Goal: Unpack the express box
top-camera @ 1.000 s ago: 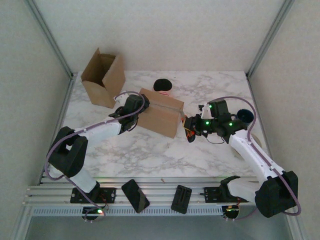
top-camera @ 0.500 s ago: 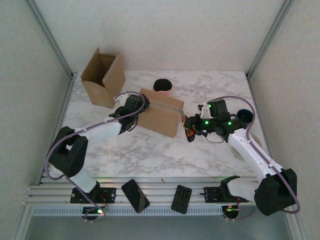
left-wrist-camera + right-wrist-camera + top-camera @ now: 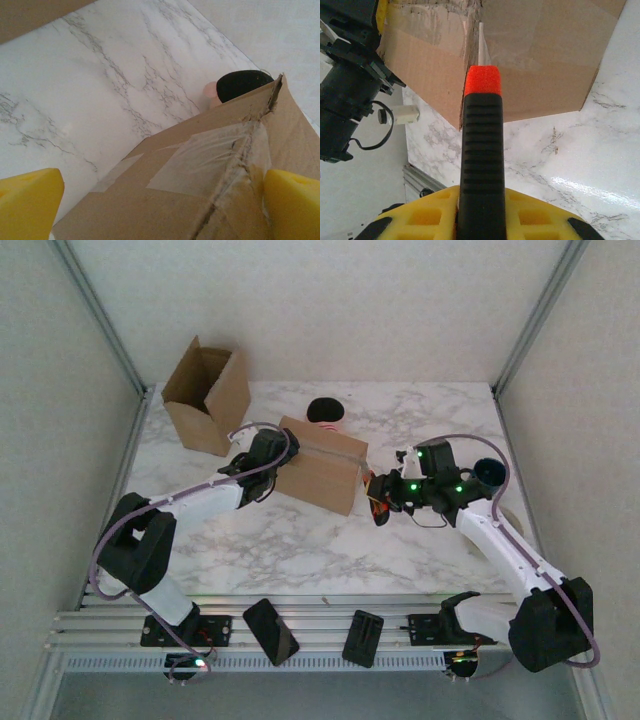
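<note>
While the right gripper [image 3: 481,210] pinches an orange-tipped black box cutter [image 3: 481,145], its blade points up-frame at the brown cardboard box [image 3: 540,55] seam.
Left gripper [image 3: 161,200] straddles the box, jaws spread wide.

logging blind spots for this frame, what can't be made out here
Taped box contents: closed flaps hide them in every view.
Cutter blade: right wrist view, blurred past the orange tip; whether it is in the seam is unclear.
Black round thing: left wrist view, the box corner covers its lower part; top view, too small to identify.
Dark object by the right arm: top view, the arm covers part.
</note>
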Robot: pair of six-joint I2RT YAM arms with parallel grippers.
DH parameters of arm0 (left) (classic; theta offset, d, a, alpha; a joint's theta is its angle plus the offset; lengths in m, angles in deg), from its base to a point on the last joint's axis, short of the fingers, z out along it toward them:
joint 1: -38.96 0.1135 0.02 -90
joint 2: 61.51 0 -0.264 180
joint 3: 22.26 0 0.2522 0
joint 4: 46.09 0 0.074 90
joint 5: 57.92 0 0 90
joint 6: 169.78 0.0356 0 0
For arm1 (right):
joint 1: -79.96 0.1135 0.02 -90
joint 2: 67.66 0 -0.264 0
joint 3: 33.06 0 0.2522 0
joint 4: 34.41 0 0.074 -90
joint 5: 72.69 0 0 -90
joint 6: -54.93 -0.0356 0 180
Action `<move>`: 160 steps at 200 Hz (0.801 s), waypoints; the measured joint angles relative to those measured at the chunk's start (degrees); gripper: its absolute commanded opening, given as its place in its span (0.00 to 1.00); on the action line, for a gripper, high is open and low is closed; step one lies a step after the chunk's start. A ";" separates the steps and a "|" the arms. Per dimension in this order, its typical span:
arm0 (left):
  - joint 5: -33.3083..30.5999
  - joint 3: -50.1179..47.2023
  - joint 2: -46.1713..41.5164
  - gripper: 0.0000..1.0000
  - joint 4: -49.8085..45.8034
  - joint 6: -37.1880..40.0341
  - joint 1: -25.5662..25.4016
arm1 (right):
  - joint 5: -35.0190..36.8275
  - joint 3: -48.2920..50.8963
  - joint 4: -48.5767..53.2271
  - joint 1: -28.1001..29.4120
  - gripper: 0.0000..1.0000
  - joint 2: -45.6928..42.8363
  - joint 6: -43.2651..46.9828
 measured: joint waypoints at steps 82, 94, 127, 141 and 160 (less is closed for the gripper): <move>-0.04 0.15 0.00 1.00 -0.37 0.17 0.00 | -3.04 4.66 -6.32 0.22 0.00 -1.88 -2.86; -0.07 0.15 0.00 1.00 -0.37 0.22 0.00 | -3.13 4.72 -6.64 0.42 0.00 -1.97 -3.32; -0.20 0.17 0.00 1.00 -0.37 0.24 0.00 | -2.99 4.94 -6.78 1.22 0.00 -2.49 -4.66; -0.20 0.31 0.00 1.00 -0.59 0.31 0.00 | -2.95 5.16 -6.80 1.64 0.00 -2.71 -5.03; -0.22 0.42 0.00 1.00 -0.83 0.48 0.00 | -2.71 5.46 -6.99 2.54 0.00 -2.82 -5.70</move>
